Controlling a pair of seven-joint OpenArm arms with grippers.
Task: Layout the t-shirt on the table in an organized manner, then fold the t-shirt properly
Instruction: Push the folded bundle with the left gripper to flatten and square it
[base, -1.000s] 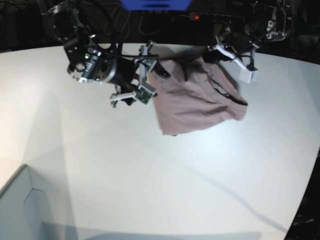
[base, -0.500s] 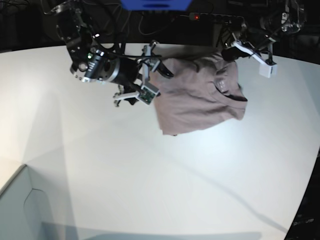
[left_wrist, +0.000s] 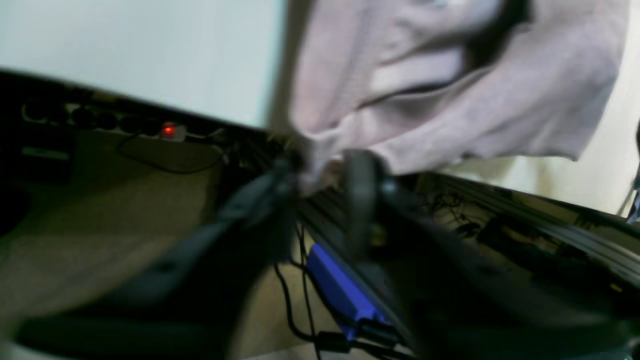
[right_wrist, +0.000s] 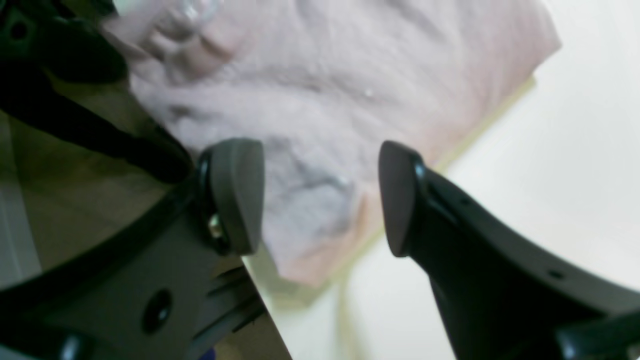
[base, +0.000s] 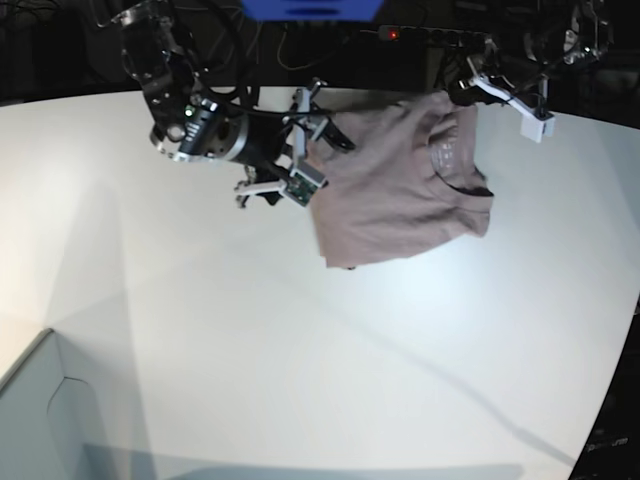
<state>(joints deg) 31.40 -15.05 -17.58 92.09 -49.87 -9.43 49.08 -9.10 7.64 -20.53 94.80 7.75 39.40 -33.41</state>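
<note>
A pale grey-blue box corner (base: 40, 400) sits nearest, at the low left of the base view, on the white table (base: 300, 350), whose smooth matte top runs wide and bare toward a curved far edge. The t-shirt (base: 400, 185) lies near that far edge, spread mostly flat with its collar and pale label print facing up, one corner draping toward the rim. The right gripper (right_wrist: 320, 195) hovers over the shirt's left edge, jaws spread wide with nothing between them. The left gripper (left_wrist: 325, 185) is at the table's far rim beside a corner of the shirt; its view is blurred, so I cannot tell whether it pinches cloth. Behind the table the room is dark, with cables, a blue object (base: 312, 9) and a red indicator light (base: 393, 35).
</note>
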